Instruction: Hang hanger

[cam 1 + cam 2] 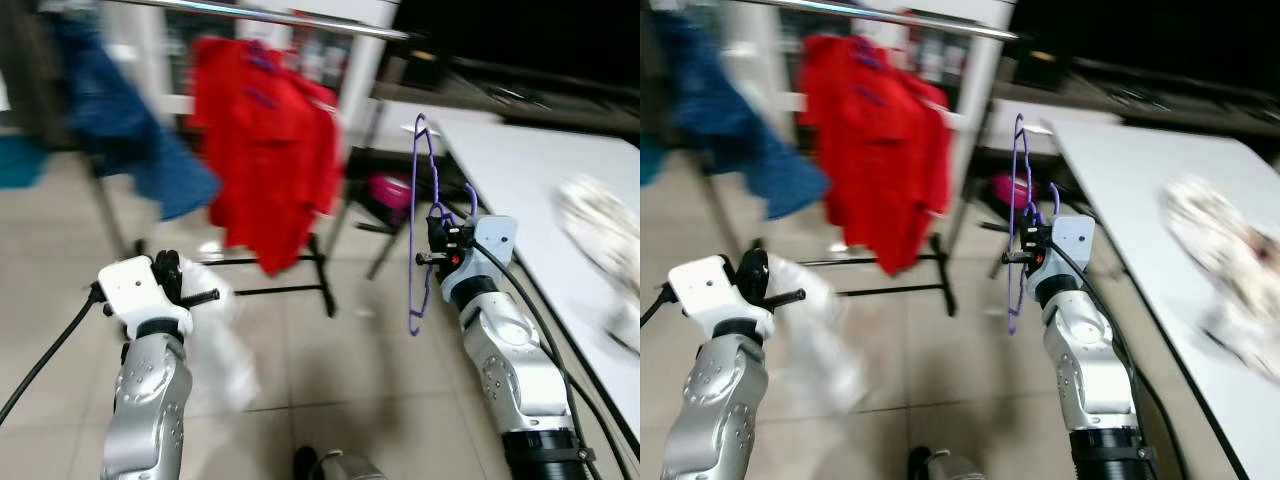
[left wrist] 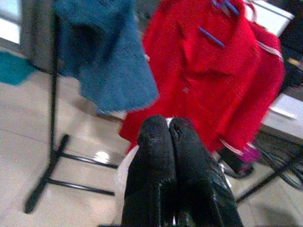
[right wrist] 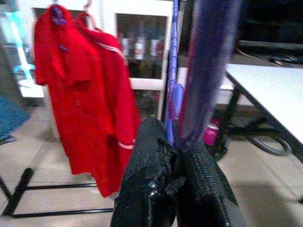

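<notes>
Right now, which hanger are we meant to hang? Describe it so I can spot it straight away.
Start from the white table on the robot's right; just off its near-left edge the right gripper is raised. Pinched in it, upright, is the purple hanger. Unlike the hangers on the clothes rail, which carry a red shirt and a blue garment, it is bare.
</notes>
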Tool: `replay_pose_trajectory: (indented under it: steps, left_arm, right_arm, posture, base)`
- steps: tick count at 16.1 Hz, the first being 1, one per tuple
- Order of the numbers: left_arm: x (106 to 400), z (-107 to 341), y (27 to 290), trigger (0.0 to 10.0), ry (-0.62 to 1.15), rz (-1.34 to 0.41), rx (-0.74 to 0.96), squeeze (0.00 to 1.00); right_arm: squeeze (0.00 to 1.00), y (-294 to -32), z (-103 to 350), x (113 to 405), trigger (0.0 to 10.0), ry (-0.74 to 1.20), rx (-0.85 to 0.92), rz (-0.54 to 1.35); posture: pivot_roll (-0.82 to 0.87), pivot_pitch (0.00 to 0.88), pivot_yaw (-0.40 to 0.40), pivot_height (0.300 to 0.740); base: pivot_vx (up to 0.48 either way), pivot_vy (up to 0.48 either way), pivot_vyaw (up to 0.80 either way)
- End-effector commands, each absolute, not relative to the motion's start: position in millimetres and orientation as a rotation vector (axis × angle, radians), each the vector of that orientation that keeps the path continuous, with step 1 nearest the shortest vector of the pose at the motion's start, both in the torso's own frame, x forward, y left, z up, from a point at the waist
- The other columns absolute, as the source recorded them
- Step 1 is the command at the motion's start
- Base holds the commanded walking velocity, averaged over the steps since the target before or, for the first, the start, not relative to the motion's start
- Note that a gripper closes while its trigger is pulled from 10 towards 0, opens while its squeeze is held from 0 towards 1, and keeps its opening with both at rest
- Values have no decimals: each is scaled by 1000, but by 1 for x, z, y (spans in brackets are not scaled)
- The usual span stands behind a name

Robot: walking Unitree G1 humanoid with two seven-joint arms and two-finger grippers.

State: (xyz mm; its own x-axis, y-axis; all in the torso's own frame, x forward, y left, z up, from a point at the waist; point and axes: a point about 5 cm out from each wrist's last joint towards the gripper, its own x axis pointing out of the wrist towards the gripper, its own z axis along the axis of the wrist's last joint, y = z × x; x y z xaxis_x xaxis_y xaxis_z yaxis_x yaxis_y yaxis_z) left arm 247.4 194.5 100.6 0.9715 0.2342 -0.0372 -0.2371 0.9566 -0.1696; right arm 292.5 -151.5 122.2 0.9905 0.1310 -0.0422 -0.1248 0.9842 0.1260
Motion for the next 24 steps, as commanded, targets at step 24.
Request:
replay_pose_trajectory:
  steps: [24]
  left_arm:
    - [247,164,174,10000,45,-185,70,0]
  right_arm:
    - [0,-177,154,221,10000,-68,249,-48]
  posture:
    - [5,0,-42,740]
  base:
    - [0,0,-800]
